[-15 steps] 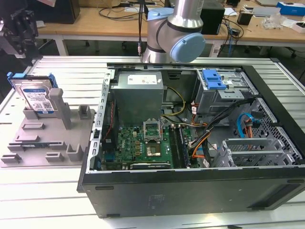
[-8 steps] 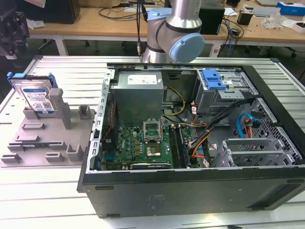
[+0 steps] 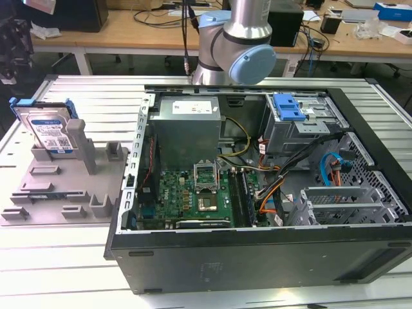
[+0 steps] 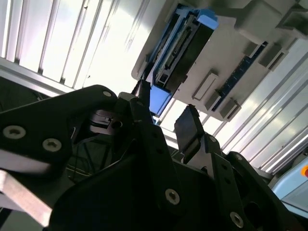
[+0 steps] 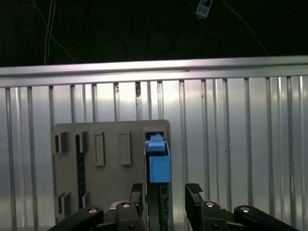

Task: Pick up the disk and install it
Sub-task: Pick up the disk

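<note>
One ribbed metal tabletop (image 3: 77,96) carries everything. Its largest load is an open computer case (image 3: 257,257), lying on its side with the motherboard exposed; the robot arm (image 3: 241,45) rises behind it. At the exterior view's left, beside the case, sits a grey fixture tray (image 3: 64,193). The disk (image 3: 50,132) stands upright on edge in a slot at the tray's far end, blue carrier around it. In the first wrist view the claw (image 5: 165,186) hangs above the disk (image 5: 158,161), fingers apart, gripping nothing and clear of it.
</note>
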Robot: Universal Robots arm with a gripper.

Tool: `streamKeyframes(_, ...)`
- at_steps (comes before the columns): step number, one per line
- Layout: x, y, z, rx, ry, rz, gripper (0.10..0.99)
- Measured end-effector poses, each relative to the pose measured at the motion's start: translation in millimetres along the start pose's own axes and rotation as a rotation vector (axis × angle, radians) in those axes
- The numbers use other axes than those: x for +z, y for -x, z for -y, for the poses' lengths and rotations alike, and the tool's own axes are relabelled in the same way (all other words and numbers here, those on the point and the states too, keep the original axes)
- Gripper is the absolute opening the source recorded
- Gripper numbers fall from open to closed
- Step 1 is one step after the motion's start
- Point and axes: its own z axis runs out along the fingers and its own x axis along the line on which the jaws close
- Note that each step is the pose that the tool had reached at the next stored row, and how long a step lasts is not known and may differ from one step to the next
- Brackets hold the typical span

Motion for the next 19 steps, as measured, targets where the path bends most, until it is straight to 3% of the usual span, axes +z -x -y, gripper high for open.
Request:
streamKeyframes(5,8.9,-0.6,0.1,0.000,0.000,0.0020,0.482)
streamKeyframes(19,23.8,-5.1,-3.8,0.000,0.000,0.0020,0.482)
